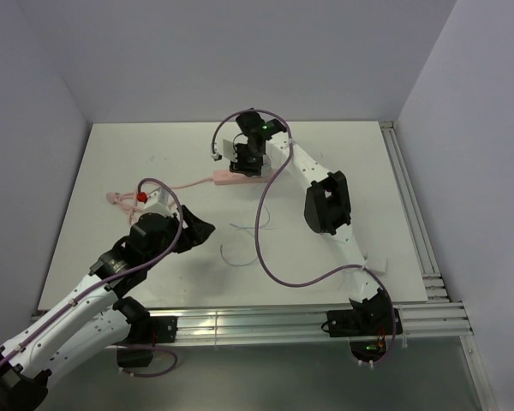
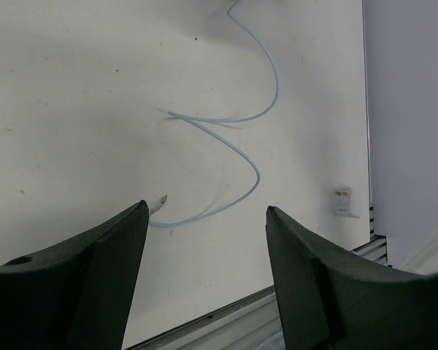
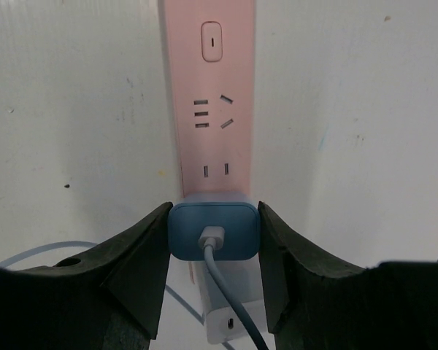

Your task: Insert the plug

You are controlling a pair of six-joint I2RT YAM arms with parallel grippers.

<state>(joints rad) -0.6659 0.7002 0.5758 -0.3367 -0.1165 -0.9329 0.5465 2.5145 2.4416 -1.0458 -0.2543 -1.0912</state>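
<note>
Over the long pink plastic power strip (image 3: 212, 95), past its sockets, the right gripper (image 3: 213, 213) clamps the small light-blue block-shaped plug (image 3: 213, 237) between both fingers. Well apart, the left gripper (image 2: 206, 211) hangs wide and holds nothing, above a thin pale looping cable (image 2: 257, 175) on the white table (image 2: 73, 109).

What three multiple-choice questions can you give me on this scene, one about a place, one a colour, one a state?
1. Where is the plug? A) on bare table B) between the right tool's fingers, over the power strip C) on the metal rail
2. What colour is the power strip? A) green B) black C) pink
3. How is the left tool? A) open, empty B) shut tight C) gripping the plug
Answers: 1 B, its fingers flank it above the strip; 2 C, the strip's body is pink; 3 A, its fingers stand apart, nothing gripped.
</note>
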